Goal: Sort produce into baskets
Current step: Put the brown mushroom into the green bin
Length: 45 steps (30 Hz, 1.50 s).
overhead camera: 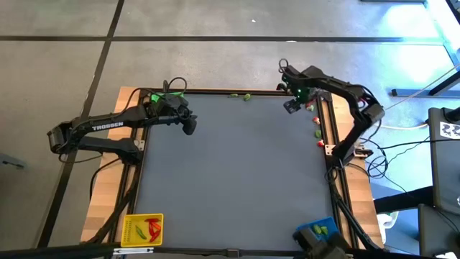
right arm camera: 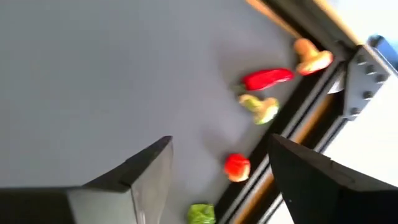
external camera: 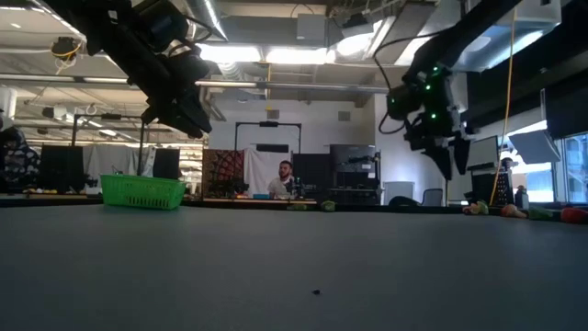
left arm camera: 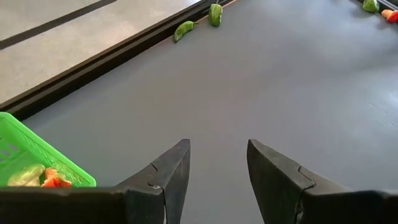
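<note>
The green basket [overhead camera: 153, 96] stands at the table's far left corner, with pieces inside [left arm camera: 38, 176]; it also shows in the low view [external camera: 141, 191]. The yellow basket [overhead camera: 143, 230] with red and green pieces is at the near left, the blue basket [overhead camera: 317, 232] at the near right. Two green pieces [left arm camera: 198, 22] lie at the far edge. Several red, green and pale pieces [right arm camera: 264, 93] lie along the right edge. My left gripper [left arm camera: 217, 168] hangs open and empty just right of the green basket. My right gripper [right arm camera: 217, 180] is open and empty above the right-edge pieces.
The dark mat [overhead camera: 230, 165] is framed by a raised rail [overhead camera: 332, 137]. The right-edge pieces lie close against that rail. In the low view a person [external camera: 285, 179] sits in the room beyond the table.
</note>
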Each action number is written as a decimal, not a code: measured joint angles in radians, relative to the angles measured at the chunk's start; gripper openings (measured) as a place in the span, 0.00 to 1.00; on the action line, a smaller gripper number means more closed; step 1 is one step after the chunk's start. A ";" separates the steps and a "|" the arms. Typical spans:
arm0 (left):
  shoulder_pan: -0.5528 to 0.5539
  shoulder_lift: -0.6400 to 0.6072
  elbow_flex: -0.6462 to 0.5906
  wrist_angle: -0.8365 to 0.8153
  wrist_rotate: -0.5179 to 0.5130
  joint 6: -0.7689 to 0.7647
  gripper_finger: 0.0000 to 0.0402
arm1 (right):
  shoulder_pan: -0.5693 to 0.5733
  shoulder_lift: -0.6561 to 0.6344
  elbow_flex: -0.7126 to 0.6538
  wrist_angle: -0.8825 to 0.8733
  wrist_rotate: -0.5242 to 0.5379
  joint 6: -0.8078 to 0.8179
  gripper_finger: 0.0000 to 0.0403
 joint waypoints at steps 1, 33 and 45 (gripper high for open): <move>0.000 0.000 0.000 0.000 0.000 0.003 0.39 | -0.006 0.020 0.021 -0.015 0.013 0.000 0.65; 0.000 0.000 0.000 0.001 0.000 0.036 0.39 | -0.213 0.411 0.243 -0.182 0.061 -0.021 0.62; 0.000 0.000 -0.001 0.000 0.000 0.035 0.39 | -0.221 0.413 0.242 -0.170 0.036 -0.022 0.59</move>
